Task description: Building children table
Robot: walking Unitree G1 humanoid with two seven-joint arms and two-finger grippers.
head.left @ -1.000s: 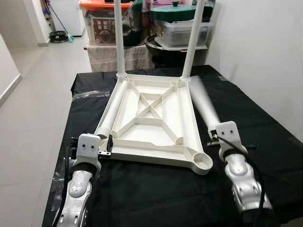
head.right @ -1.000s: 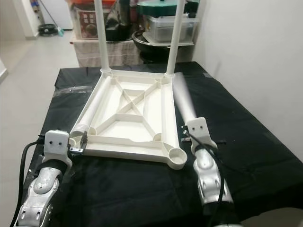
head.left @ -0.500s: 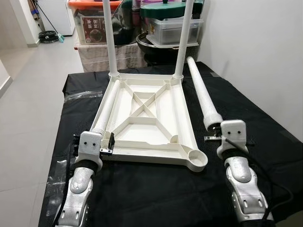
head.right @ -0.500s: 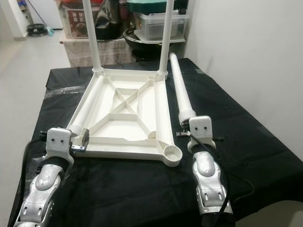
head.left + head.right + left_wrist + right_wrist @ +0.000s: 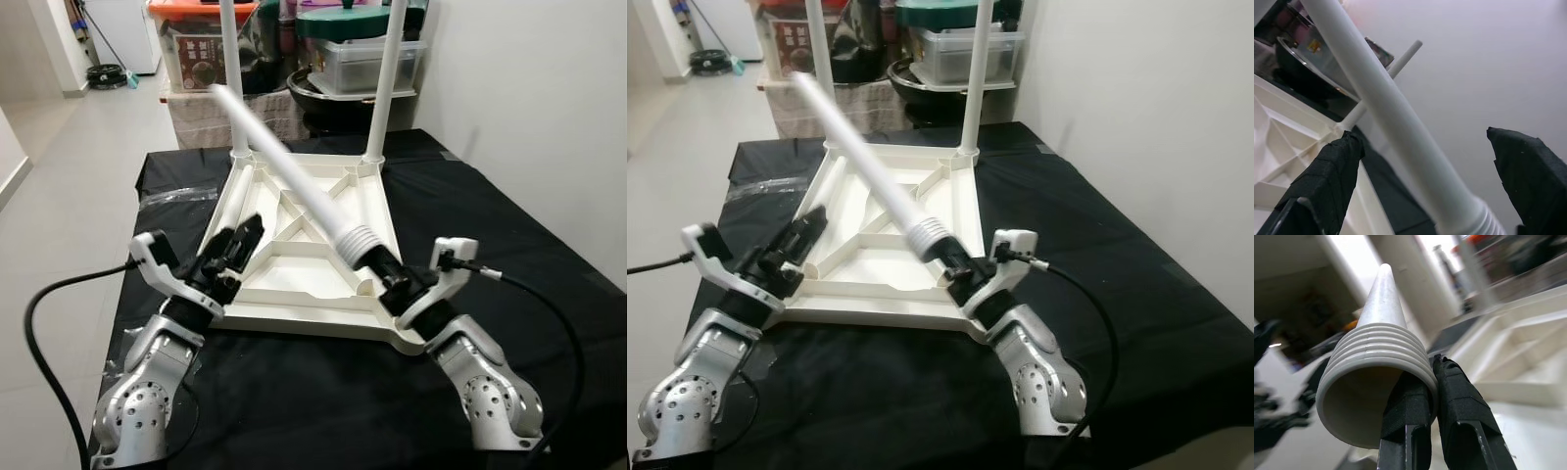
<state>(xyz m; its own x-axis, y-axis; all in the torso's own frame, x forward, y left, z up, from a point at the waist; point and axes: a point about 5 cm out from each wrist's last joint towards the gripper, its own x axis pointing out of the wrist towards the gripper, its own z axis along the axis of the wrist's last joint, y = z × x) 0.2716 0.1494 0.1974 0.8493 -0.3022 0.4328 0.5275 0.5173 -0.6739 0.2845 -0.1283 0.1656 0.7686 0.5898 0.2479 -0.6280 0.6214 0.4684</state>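
The white tabletop (image 5: pixel 313 315) lies upside down on the black-clothed table (image 5: pixel 490 215). Two white legs (image 5: pixel 392 78) stand upright in its far corners. A third leg (image 5: pixel 819 192) lies along its left side. My right gripper (image 5: pixel 388 276) is at the near right corner, shut on the ribbed end of a fourth leg (image 5: pixel 294 176). That leg slants up and leftward over the tabletop, blurred. In the right wrist view its fingers (image 5: pixel 1410 416) pinch the hollow end's rim. My left gripper (image 5: pixel 231 251) hovers open over the near left corner, with the held leg (image 5: pixel 1396 127) seen beyond its fingers (image 5: pixel 1327 181).
Storage boxes (image 5: pixel 201 49), a clear tub (image 5: pixel 377 64) and a dark pot crowd the space behind the table. A white wall (image 5: pixel 529 117) runs close along the right. Tiled floor (image 5: pixel 69 166) lies to the left. A black cable (image 5: pixel 39 323) loops off my left arm.
The right gripper has lifted the leg off the cloth at the right and swung it up and leftward over the tabletop. The left gripper has risen from the near left corner and tilted upward.
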